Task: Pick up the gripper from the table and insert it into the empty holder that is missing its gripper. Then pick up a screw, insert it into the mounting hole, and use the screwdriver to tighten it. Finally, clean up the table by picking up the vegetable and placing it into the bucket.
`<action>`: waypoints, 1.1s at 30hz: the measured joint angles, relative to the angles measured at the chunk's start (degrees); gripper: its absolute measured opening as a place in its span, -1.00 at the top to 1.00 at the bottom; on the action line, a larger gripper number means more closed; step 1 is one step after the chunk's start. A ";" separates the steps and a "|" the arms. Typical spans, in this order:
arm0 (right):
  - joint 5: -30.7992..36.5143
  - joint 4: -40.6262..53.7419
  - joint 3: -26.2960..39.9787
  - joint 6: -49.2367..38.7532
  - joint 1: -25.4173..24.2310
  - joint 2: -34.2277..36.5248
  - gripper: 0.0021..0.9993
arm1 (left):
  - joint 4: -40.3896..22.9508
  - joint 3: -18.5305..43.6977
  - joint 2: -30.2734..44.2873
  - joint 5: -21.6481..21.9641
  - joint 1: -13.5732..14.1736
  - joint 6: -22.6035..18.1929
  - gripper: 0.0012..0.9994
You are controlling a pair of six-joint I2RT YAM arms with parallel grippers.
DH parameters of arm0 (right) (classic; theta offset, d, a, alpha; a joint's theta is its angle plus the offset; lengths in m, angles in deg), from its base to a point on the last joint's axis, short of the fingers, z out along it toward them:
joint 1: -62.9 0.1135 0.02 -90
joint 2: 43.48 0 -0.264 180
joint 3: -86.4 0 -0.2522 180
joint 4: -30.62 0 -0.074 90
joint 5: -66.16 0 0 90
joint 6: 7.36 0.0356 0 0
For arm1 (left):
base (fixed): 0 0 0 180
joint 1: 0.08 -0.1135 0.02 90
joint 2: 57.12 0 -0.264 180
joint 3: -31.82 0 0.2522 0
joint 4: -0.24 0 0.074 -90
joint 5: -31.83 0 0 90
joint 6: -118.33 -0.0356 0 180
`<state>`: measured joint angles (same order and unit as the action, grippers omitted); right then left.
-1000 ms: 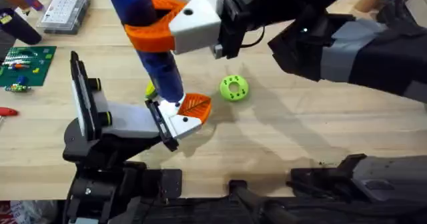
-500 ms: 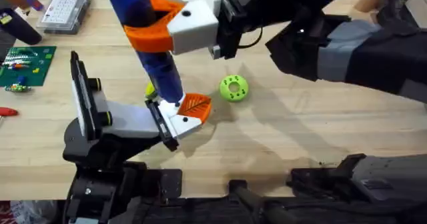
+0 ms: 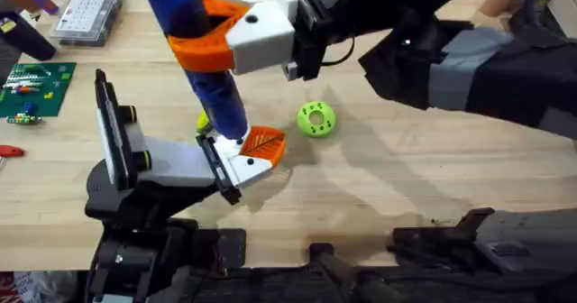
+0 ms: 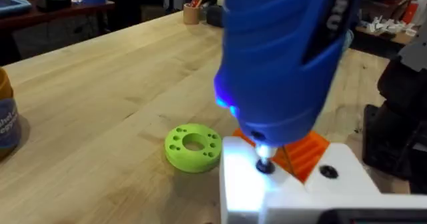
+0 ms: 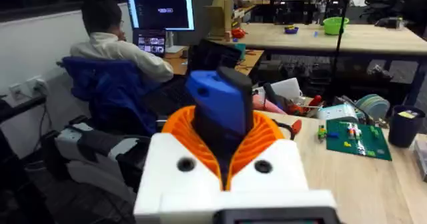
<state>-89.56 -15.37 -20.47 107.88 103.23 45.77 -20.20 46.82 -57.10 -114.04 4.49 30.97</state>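
- Nearest the arms' bases, the left pincer (image 3: 236,166) rests low on the counter (image 3: 406,177); I cannot tell how its fingers stand.
- At its tip sits the holder (image 3: 245,166), the white block, with the orange gripper (image 3: 264,142) seated in it. So the first step looks done.
- The bit of the screwdriver (image 3: 212,78) stands in the holder's mounting hole, its small light glowing in the left wrist view, where the screwdriver (image 4: 280,57) presses down on the holder (image 4: 293,191). I judge the screw is in and the tightening is under way.
- The right pincer (image 3: 236,28) is clamped around the screwdriver's upper body, its orange pads hugging the blue barrel, and holds it nearly upright above the holder.
- Just behind the screwdriver's lower barrel lies the vegetable (image 3: 204,121), mostly hidden, well below the right pincer and touched by neither arm.
- Left to do: finish the screw, then clear the vegetable into the bucket (image 4: 5,121), at the counter's edge in the left wrist view.
- The lime ring (image 3: 315,119) lies beside the holder, no part of the job.
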 joint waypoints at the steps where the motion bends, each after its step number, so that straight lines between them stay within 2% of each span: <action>1: -0.02 0.00 0.00 0.00 0.00 0.01 0.97 | 0.00 0.00 0.00 0.01 0.00 0.00 0.97; 15: -0.15 -0.08 0.00 0.00 0.00 0.00 0.97 | 0.01 0.00 0.00 0.01 0.00 -0.01 0.97; 20: 0.02 -5.45 0.16 0.76 0.00 0.17 0.97 | 0.00 0.00 0.00 0.01 0.00 0.00 0.97; 22: -0.07 -4.93 1.26 1.39 -0.08 0.17 0.97 | 0.00 0.00 0.00 -0.01 0.00 -0.01 0.97; 27: -1.39 1.77 9.35 1.74 -1.02 0.20 0.97 | 0.00 0.00 0.00 0.01 0.00 -0.02 0.97; 33: -3.47 18.61 21.51 -2.30 -2.27 0.03 0.97 | 0.00 0.00 0.00 0.00 0.00 -0.02 0.97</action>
<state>-93.03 3.24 1.05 105.57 100.96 45.81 -20.20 46.82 -57.10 -114.05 4.49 30.95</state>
